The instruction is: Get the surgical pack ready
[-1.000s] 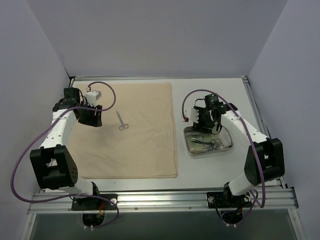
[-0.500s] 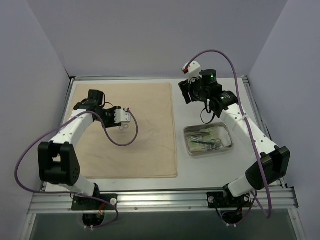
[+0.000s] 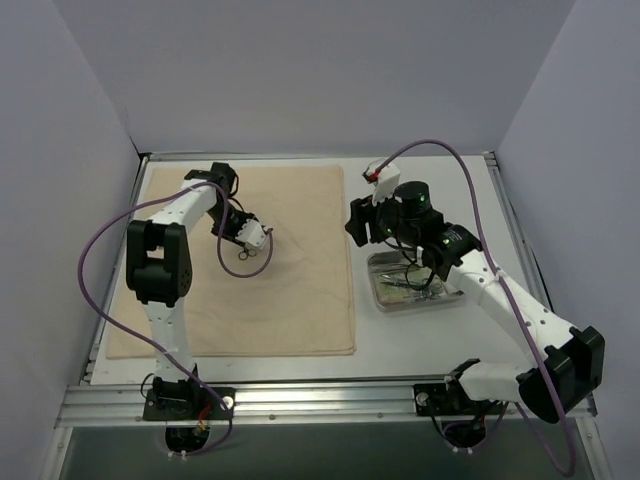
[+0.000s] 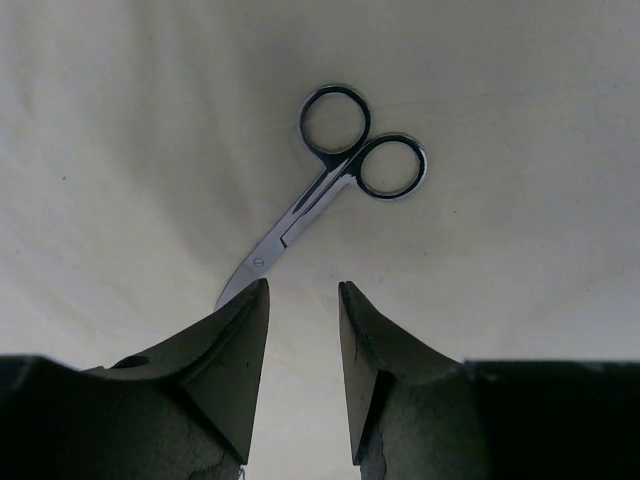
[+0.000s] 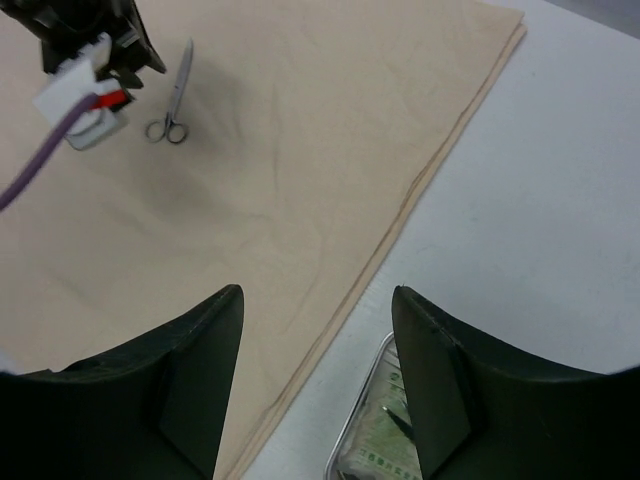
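The beige cloth lies spread flat on the left half of the white worktop. On its far part lie the steel scissors, closed, finger rings pointing away from the left wrist camera.

The left pincer sits low over the cloth at the blade end of the scissors. Its jaws are a narrow gap apart and grip nothing, and the blade tip lies just beside the left finger.

To the right, the right pincer hangs above the cloth's right edge with its jaws spread wide and empty.

Just beside that edge, off the cloth, the small steel tray rests on the bare worktop. It holds dark-handled instruments and a pale green packet, which the right wrist view shows only in part.
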Controlling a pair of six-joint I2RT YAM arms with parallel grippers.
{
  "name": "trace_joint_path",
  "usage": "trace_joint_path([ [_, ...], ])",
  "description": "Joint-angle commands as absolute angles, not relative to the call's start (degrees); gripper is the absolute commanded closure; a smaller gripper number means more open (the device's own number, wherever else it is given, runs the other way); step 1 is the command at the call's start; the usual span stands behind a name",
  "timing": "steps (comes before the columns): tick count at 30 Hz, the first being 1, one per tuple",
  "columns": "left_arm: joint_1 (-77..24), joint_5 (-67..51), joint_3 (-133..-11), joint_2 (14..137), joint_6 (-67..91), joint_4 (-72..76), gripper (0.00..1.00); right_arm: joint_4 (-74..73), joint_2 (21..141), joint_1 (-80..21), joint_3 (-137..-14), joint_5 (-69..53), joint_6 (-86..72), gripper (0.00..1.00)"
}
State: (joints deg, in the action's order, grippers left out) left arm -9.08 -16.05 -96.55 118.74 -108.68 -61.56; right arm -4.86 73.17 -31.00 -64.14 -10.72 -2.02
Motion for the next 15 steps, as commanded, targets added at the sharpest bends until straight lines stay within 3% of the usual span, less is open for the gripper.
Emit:
trace_joint_path([
  [1,-10.0,-9.8,-97.9,120.3,-119.6,-66.0,0.57,-1.7,69.4,-32.6,-62.8,-11.3,-5.3,0.43],
  [15,-12.7,-7.2,-99.8,124.0,-123.0,-63.3,0.55,2.2,67.1,-40.7,-57.7,-8.7,-8.3,0.43],
])
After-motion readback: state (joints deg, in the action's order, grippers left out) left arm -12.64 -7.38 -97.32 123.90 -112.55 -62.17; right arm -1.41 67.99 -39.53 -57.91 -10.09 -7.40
